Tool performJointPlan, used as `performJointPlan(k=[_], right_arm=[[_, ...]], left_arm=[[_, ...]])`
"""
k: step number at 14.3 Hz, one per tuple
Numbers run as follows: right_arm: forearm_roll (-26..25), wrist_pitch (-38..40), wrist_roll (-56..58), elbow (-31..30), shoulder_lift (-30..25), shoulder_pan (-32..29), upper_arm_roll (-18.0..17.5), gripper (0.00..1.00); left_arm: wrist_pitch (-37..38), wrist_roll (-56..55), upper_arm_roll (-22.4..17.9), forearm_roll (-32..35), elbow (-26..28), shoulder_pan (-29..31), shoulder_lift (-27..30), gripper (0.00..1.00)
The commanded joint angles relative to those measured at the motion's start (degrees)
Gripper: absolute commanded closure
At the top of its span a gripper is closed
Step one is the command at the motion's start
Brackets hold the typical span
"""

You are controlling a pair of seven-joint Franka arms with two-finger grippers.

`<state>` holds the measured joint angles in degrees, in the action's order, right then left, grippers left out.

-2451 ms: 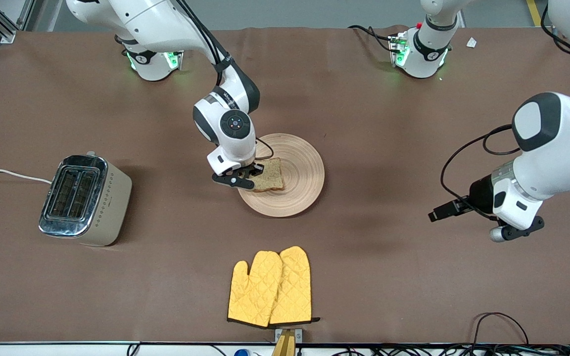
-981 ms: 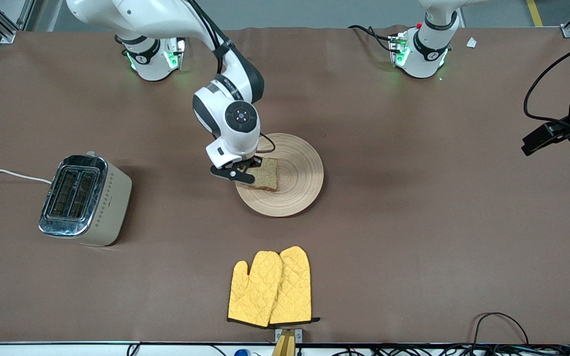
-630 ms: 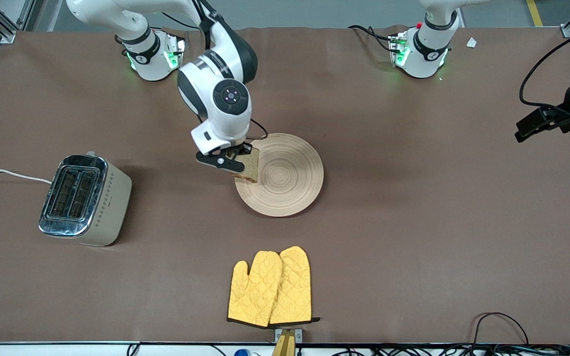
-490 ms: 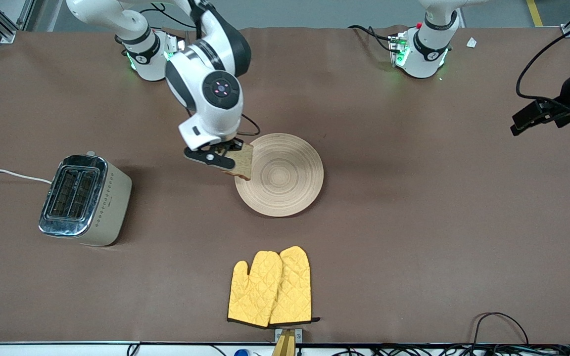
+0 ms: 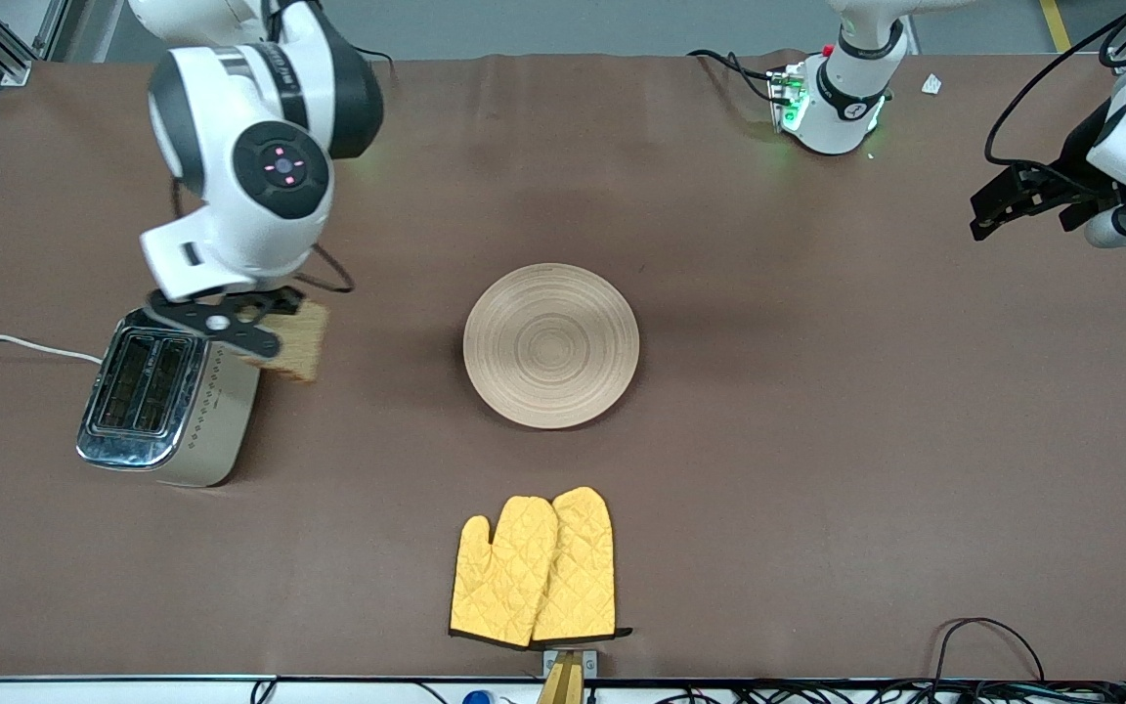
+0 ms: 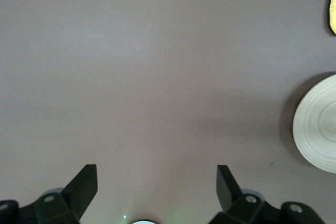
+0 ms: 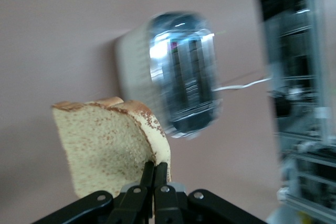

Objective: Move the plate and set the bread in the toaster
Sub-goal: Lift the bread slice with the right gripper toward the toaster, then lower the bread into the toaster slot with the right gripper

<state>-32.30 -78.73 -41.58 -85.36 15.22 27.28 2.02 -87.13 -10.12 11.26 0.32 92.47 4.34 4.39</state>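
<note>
My right gripper [image 5: 265,328] is shut on one edge of the bread [image 5: 295,342], a brown slice hanging upright in the air over the side of the toaster [image 5: 164,396] that faces the plate. In the right wrist view the fingertips [image 7: 156,167] pinch the bread [image 7: 107,148] by its crust, and the toaster's [image 7: 176,72] two chrome slots lie below. The bare wooden plate [image 5: 551,344] sits mid-table. My left gripper [image 5: 993,210] hangs open over the left arm's end of the table, nothing between its fingers [image 6: 84,184], with the plate [image 6: 317,132] at the view's edge.
A pair of yellow oven mitts [image 5: 534,567] lies nearer the front camera than the plate. The toaster's white cord [image 5: 16,344] runs off the right arm's end of the table. Cables trail along the front edge.
My right gripper lifted the bread off the plate and carried it across to the toaster. The left arm drew back toward its own end of the table.
</note>
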Motion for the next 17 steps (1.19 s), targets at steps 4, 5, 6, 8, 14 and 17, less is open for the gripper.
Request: performJointPlan(k=[4, 5, 6, 8, 14, 17], right_arm=[[-10.94, 4.19, 1.84, 0.46, 7.35, -5.82, -0.79, 1.0], [-12.94, 4.19, 2.2, 0.37, 8.15, -6.53, -0.88, 1.0], [-14.97, 4.19, 2.29, 0.29, 9.2, -6.97, -0.88, 1.0], [-17.17, 4.11, 2.56, 0.29, 10.7, -7.33, -0.79, 1.0], [-20.96, 3.84, 2.64, -0.77, 11.94, -7.94, -0.88, 1.0], [-20.96, 3.58, 2.56, -0.77, 12.55, -8.38, -0.88, 1.0]], left_arm=[[0.73, 6.51, -0.71, -0.23, 0.43, 0.32, 0.44, 0.0], [0.73, 6.77, -0.8, -0.14, 0.35, 0.32, 0.27, 0.0], [0.65, 6.69, -0.8, -0.06, 0.26, 0.32, 0.18, 0.0], [0.64, 6.6, -0.8, 0.03, -0.53, 0.32, -0.44, 0.0], [0.64, 5.63, -0.89, 0.03, -0.97, 1.46, -0.44, 0.0], [0.64, 5.64, -0.89, 0.03, -1.15, 1.55, -0.44, 0.0]])
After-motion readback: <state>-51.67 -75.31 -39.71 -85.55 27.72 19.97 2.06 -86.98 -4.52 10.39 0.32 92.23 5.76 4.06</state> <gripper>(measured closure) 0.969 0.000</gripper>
